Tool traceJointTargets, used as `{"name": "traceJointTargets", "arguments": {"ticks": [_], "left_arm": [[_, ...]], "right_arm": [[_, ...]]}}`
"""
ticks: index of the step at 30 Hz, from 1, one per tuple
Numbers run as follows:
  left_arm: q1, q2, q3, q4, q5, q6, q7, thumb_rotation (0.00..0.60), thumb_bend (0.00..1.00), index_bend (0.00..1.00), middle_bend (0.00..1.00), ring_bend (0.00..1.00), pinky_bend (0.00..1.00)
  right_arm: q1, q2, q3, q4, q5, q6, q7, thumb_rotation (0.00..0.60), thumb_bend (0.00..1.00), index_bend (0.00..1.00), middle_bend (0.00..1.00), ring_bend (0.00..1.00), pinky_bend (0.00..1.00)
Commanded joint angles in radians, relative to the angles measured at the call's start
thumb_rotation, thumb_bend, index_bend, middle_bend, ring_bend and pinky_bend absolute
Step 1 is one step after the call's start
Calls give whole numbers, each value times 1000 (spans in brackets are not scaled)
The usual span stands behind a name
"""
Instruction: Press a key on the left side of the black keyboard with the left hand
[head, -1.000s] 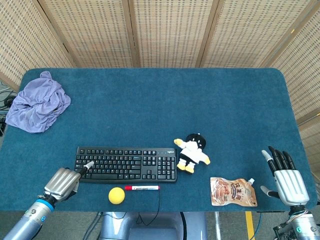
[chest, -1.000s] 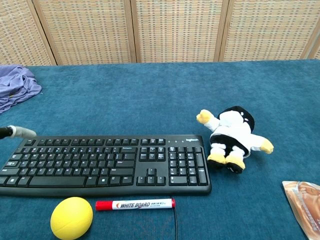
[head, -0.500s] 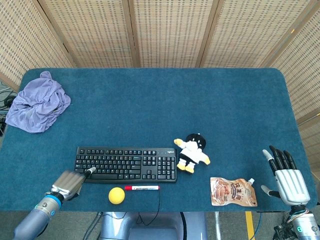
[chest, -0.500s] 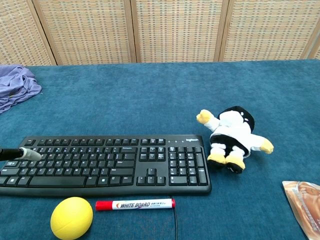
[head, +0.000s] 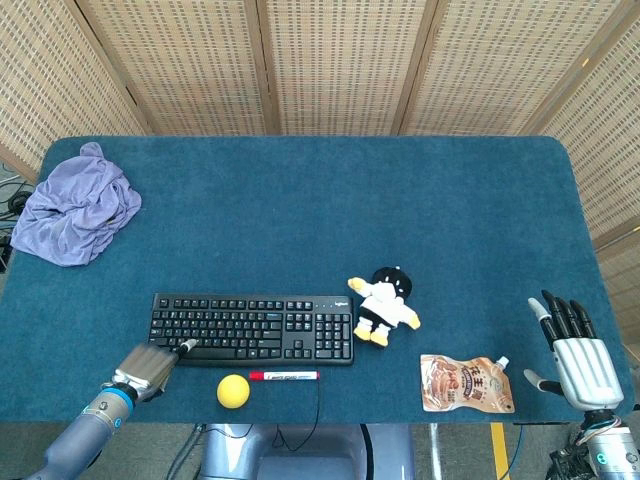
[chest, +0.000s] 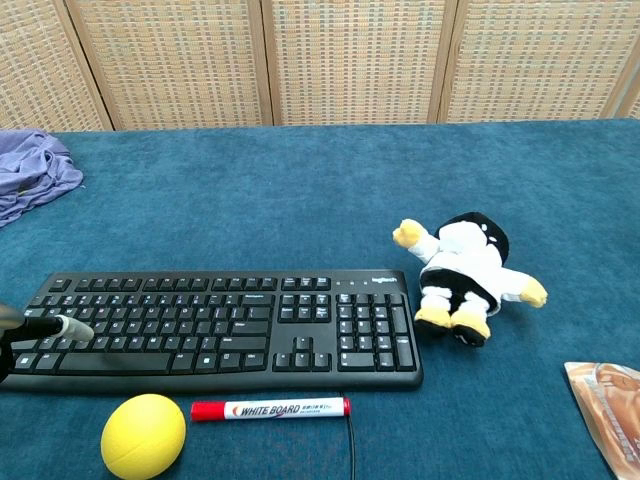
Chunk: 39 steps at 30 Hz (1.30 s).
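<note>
The black keyboard lies near the table's front edge, left of centre. My left hand sits at its front left corner with its fingers curled in and one finger stretched out. That fingertip lies over the keys on the keyboard's left side, low in the rows; I cannot tell whether it touches a key. My right hand rests at the table's front right with its fingers spread, holding nothing.
A yellow ball and a red whiteboard marker lie just in front of the keyboard. A plush toy sits right of it, a snack pouch further right. A purple cloth lies at the far left.
My left hand has moved a little to the right and sunk, and its outstretched fingertip has slid from the keyboard's upper left rows down to the lower rows. The right hand barely moved.
</note>
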Motion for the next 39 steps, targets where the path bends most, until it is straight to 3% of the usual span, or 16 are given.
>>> {"name": "traceJointTargets", "arguments": {"ticks": [1, 39], "left_arm": [[-12, -7, 8, 4, -10, 4, -3, 600, 1000, 0, 651, 642, 456], [-134, -63, 64, 37, -106, 16, -56, 600, 1000, 0, 651, 642, 456]], "right_arm": [[0, 0, 0, 0, -1, 1, 1, 600, 0, 0, 0, 0, 0], [-1, -1, 2, 0, -1, 3, -3, 600, 0, 0, 0, 0, 0]]}}
